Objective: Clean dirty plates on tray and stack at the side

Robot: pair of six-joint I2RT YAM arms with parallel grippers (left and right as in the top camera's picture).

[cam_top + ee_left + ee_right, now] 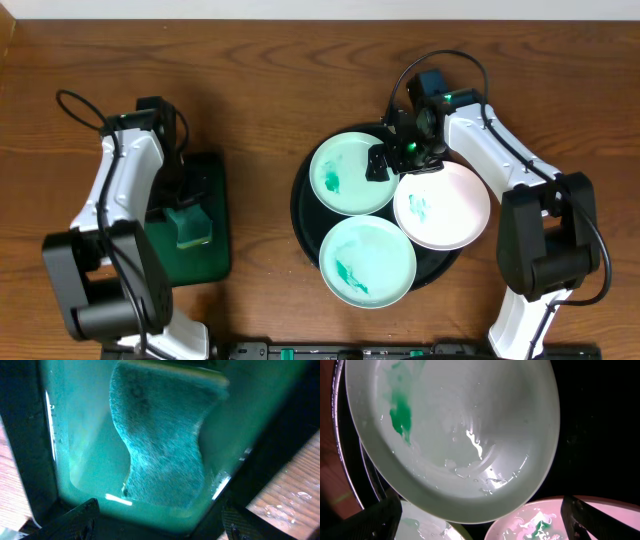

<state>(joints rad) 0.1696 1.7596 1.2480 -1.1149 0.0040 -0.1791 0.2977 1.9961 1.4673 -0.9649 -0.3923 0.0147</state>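
Observation:
The black tray holds three plates: a mint one at top left, a white one on the right and a mint one in front, all with green smears. My right gripper hovers open over the top-left plate's right edge. In the right wrist view that plate fills the frame with a green smear, and the gripper spans its near rim without touching. My left gripper hangs open over a teal sponge.
The sponge lies in a wet rectangular dark green tray on the left of the wooden table. In the right wrist view the white plate and the front mint plate show below the big one.

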